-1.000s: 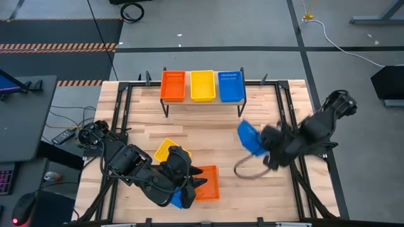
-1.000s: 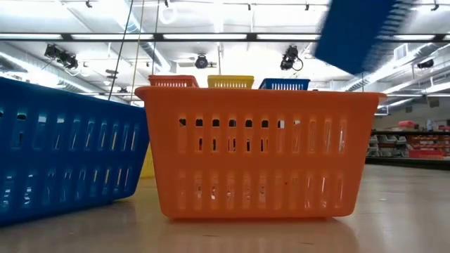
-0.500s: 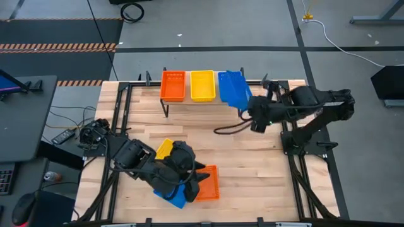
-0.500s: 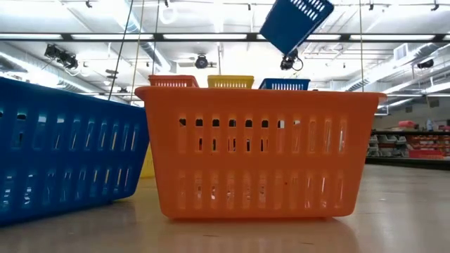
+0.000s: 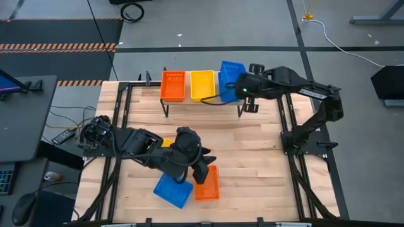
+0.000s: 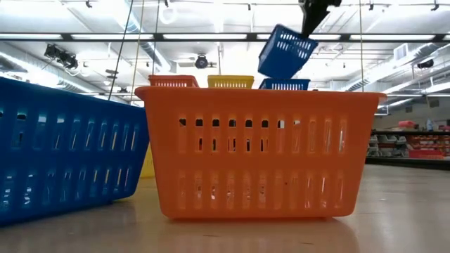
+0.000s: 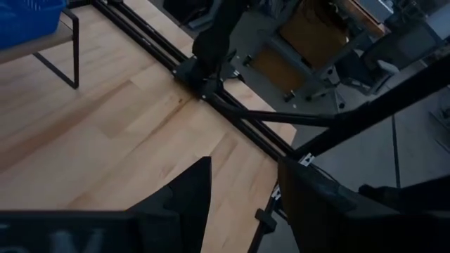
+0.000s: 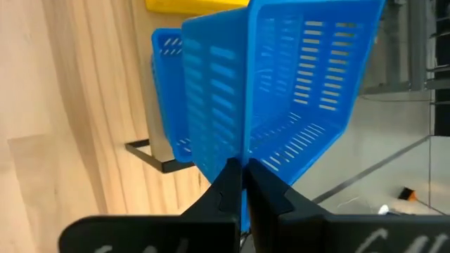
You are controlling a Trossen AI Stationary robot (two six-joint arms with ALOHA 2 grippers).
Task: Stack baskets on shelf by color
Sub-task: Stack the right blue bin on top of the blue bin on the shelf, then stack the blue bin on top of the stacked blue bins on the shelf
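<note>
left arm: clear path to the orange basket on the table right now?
Probably yes. The left gripper hovers open beside the orange basket on the table, holding nothing, with a blue basket lying on the basket's near side. The right gripper is away at the shelf.

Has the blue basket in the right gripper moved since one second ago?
Yes. The held blue basket travelled from mid-table to above the shelf, over its blue end.
</note>
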